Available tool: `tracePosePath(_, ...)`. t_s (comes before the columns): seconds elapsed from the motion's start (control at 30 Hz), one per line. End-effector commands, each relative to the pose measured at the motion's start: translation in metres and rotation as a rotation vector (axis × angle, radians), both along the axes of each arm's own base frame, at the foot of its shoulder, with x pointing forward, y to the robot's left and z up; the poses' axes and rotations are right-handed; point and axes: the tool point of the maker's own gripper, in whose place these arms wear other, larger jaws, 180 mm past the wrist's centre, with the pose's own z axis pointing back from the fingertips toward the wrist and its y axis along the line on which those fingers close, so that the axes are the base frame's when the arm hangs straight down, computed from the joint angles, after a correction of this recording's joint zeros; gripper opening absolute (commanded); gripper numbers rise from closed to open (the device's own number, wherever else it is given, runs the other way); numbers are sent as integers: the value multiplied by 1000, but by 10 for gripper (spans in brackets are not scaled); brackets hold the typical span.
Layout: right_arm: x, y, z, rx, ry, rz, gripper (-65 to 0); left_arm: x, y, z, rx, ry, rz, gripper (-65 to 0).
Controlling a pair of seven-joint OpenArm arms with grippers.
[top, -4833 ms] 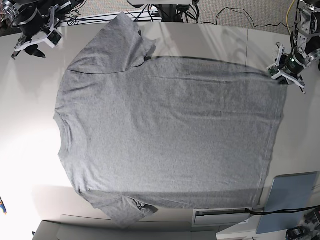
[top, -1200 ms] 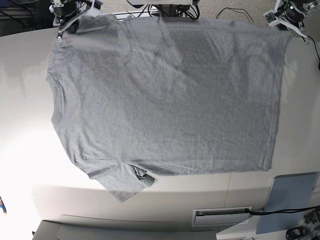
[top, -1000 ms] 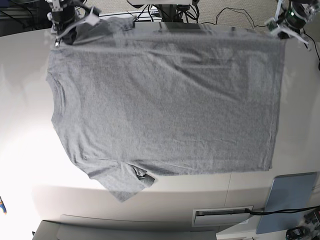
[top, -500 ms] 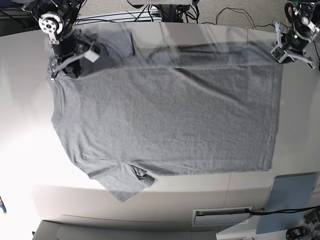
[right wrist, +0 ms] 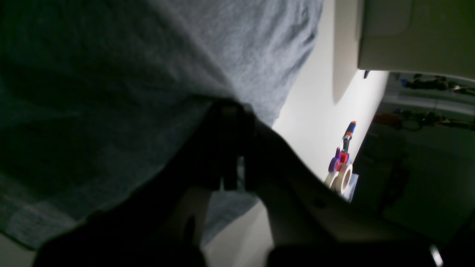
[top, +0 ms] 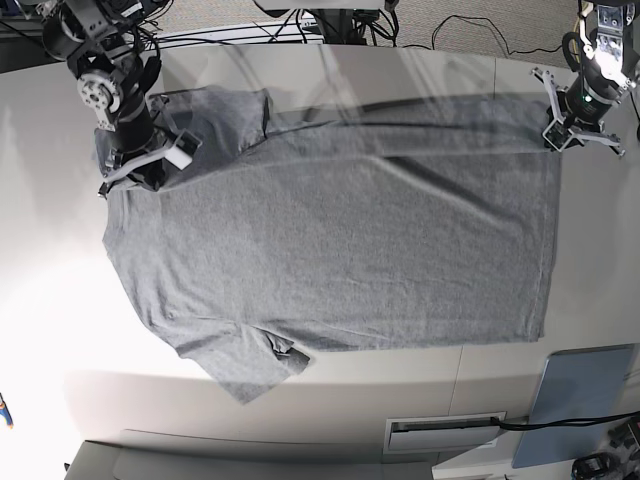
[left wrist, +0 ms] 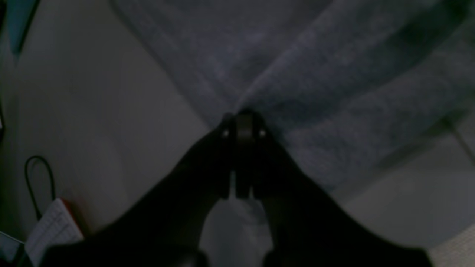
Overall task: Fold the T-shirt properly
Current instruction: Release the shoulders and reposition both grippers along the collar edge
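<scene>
Base view: the T-shirt (top: 340,240) lies spread on the table (top: 50,300), its near sleeve rumpled. Since half a second ago both far corners have come nearer, pinched by the right gripper (top: 135,165) and left gripper (top: 578,128), laying a fold.

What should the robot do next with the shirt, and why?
Probably keep lowering both corners forward. The left gripper and right gripper each pinch a corner of the T-shirt, and the cloth between them is rippled, not yet flat on the table.
</scene>
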Motion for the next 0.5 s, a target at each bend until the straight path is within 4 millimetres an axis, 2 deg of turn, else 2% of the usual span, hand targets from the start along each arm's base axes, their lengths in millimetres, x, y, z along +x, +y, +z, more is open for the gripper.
tracePosePath(0.0, 10, -2, 12, -8, -42, 15, -650, 11, 4, 12, 10, -44, -5, -650)
tracePosePath(0.2, 23, -5, 10, 22, -28, 1, -650, 24, 3, 20, -7, -81, 1, -650)
tracePosePath(0.47, 23, -8, 5, 23, -15, -4, -650, 35, -3, 25, -23, -91, -30, -650)
